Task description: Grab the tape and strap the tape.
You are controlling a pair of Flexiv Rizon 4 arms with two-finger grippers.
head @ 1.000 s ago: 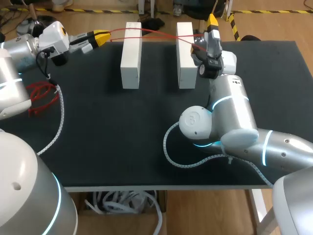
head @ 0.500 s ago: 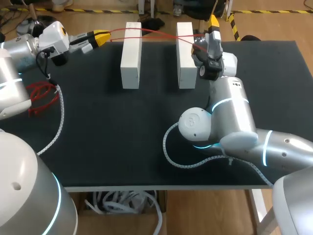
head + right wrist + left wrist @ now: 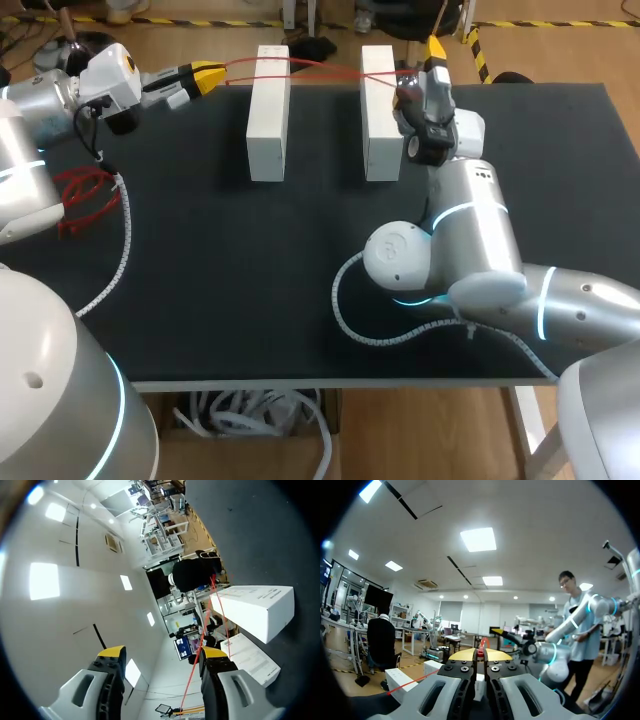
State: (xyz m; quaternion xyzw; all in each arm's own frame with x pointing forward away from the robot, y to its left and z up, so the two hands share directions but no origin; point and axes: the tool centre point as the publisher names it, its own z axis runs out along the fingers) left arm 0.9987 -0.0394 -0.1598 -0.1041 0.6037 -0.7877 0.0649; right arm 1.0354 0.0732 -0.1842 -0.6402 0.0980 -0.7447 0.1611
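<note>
The tape [image 3: 300,66], a thin red line, stretches over the tops of two white blocks [image 3: 268,110] standing near the tabletop's [image 3: 250,270] far edge. One end is pinched in the left tool [image 3: 208,74], whose yellow tips are clenched on it. The other end runs close alongside one finger of the right tool [image 3: 162,655], whose fingers stand apart, released. A red bundle [image 3: 85,195] lies near the left edge.
</note>
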